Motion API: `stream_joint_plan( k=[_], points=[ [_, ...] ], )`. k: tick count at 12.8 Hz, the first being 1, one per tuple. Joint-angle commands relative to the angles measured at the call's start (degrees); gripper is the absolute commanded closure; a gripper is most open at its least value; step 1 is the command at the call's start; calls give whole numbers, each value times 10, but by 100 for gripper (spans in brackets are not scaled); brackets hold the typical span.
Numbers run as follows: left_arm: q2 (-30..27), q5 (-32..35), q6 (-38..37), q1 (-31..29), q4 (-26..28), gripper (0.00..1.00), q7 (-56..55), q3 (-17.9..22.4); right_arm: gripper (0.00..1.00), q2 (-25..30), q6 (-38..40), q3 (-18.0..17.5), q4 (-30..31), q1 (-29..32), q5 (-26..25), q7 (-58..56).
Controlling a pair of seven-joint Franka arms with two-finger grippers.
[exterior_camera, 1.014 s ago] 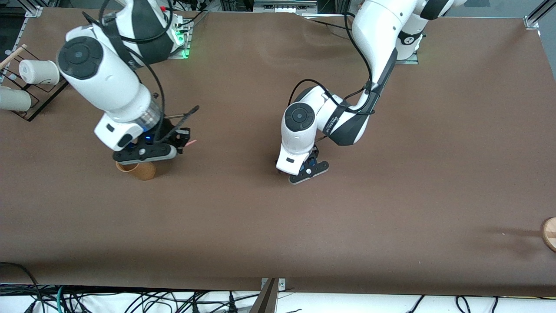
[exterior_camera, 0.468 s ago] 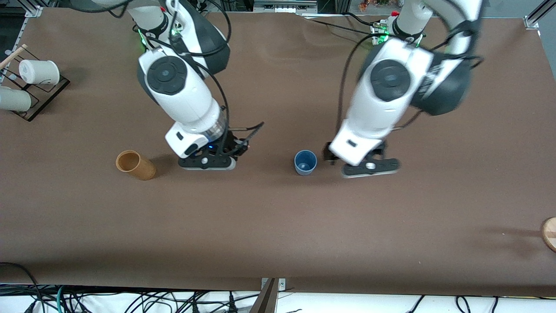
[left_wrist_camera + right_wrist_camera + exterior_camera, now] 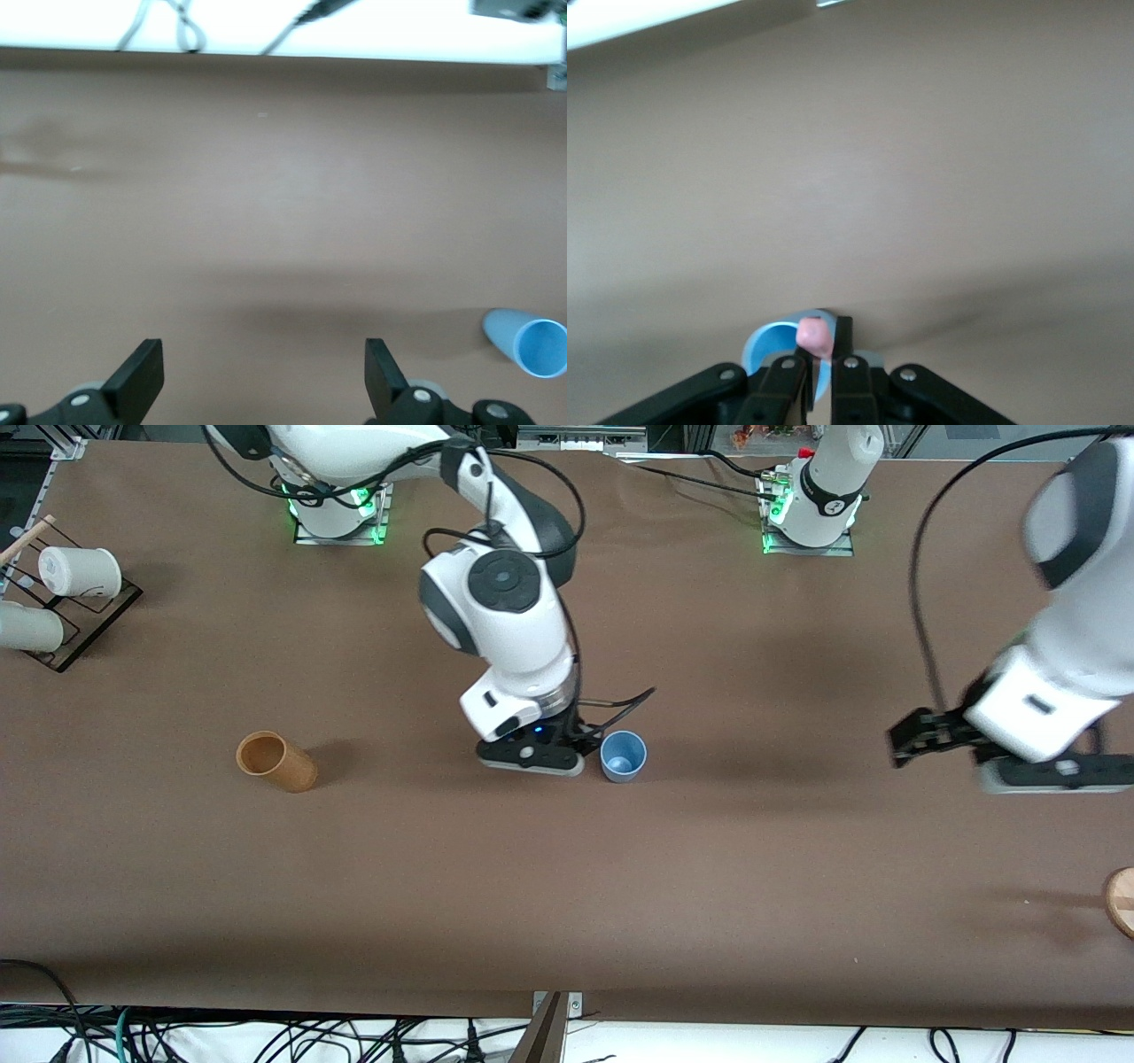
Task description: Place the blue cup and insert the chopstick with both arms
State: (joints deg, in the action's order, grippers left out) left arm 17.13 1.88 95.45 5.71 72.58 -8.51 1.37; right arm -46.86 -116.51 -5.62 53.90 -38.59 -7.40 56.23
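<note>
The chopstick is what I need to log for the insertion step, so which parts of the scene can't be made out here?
- Chopstick: right wrist view shows only its pink tip, the rest hidden between the right gripper fingers; front view hides it under the wrist.
- Blue cup: right wrist view shows much of it, the rest hidden behind those fingers.
- Left gripper: motion-blurred in front view.
- Round wooden object: cut off by front view's edge.

Even overhead light is casting soft shadows beside the tan cup [image 3: 275, 761]; the left arm [image 3: 1059, 664] is smearing with motion blur.
</note>
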Motion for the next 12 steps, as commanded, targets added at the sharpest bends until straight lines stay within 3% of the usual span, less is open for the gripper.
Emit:
stream_joint_plan(
  k=[1, 3, 4, 8, 10, 12],
  points=[
    [-57, 2, -4, -38, 66, 0, 67, 7, 94, -17, -1, 7, -41, -10, -7, 31],
    [-92, 2, -3, -38, 105, 0, 154, 32, 94, -18, -7, 9, -41, -18, -8, 34],
    [-114, 8, 3, -32, 134, 0, 158, 32, 94, -19, -15, 11, -41, -21, -8, 34],
    [-176, 4, 7, -28, 147, 0, 152, 29, 94, -40, -39, 19, -41, -25, -9, 38],
    [-208, -50, 4, -37, 207, 0, 133, 36, 89, -52, -42, 32, -41, -32, -9, 45],
    [-213, -60, -1, -36, 210, 0, 90, 37, 43, -50, -43, 32, -39, -29, -9, 38]
  ],
)
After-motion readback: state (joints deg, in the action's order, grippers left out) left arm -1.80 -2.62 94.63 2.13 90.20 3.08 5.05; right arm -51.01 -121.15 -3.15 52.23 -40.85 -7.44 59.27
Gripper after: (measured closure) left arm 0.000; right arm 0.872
